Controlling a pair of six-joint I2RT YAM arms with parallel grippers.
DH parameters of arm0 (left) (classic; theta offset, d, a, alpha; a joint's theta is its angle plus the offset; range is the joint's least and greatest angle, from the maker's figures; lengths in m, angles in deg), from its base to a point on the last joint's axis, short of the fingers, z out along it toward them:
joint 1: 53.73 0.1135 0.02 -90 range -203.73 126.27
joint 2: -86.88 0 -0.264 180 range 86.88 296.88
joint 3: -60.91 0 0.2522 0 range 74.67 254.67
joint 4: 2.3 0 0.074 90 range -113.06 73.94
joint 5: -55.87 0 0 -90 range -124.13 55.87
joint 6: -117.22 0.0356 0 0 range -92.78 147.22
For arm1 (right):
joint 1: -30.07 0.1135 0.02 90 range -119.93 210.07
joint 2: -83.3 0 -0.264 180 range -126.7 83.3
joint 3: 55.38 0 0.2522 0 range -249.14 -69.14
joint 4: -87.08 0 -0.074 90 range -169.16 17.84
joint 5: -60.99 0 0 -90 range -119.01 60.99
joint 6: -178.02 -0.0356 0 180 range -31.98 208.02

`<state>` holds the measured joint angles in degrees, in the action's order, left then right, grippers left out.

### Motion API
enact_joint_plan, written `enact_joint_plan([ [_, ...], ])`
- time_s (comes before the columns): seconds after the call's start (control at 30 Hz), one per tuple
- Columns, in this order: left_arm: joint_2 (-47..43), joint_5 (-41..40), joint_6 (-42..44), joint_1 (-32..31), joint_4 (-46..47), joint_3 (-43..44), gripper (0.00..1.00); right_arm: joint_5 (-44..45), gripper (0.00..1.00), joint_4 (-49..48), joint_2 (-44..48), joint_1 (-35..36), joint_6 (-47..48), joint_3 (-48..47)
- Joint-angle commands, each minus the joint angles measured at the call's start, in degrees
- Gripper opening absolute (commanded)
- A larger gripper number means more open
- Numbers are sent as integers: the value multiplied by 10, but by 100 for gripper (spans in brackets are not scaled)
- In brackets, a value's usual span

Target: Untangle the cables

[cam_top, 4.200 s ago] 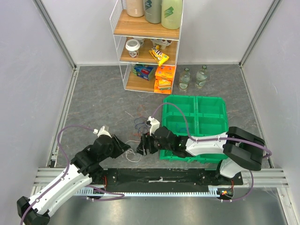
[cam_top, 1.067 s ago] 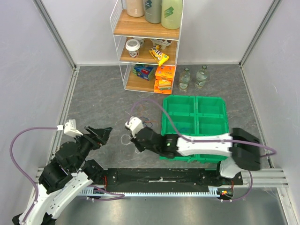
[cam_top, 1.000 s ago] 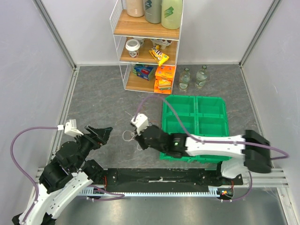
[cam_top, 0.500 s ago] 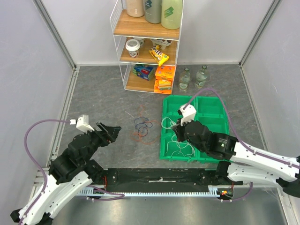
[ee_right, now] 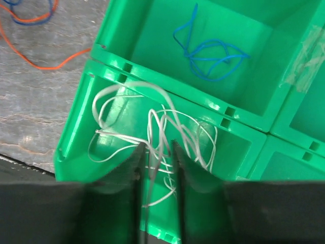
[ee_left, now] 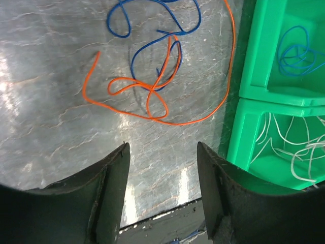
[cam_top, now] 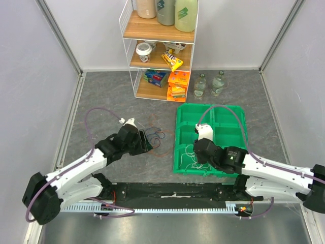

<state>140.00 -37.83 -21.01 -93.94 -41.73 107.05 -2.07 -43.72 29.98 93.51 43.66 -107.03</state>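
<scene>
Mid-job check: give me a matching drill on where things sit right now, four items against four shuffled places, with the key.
Items
1. thin white cable
2. thin light-blue cable
3. thin orange cable
4. left tool

Places
A. middle-left compartment of the green plastic tray
B. above the grey table, jaws open, not touching any cable
C. near-left compartment of the tray
D. lying on the table left of the tray, crossed with the dark-blue cable

Pairs: 1-C, 2-A, 3-D, 4-B
</scene>
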Motion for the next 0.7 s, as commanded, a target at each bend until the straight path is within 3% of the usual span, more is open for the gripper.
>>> enact_joint_plan([
  [0.0,68,67,40,2,93,7,61,15,49,30,-27,-2,-3,-30],
  [0.07,96,70,45,2,112,7,61,21,67,50,-31,-2,16,-63],
  [0.13,120,64,52,3,130,5,62,22,77,61,-24,-2,34,-88],
  [0.23,159,51,64,2,149,2,62,11,83,64,-2,-2,47,-111],
  [0.43,231,39,84,3,175,12,56,-25,83,31,39,-2,35,-93],
  [0.53,251,40,89,3,180,20,42,-34,83,22,38,-2,29,-84],
  [0.67,224,44,91,3,175,13,10,-52,83,12,24,-2,24,-76],
])
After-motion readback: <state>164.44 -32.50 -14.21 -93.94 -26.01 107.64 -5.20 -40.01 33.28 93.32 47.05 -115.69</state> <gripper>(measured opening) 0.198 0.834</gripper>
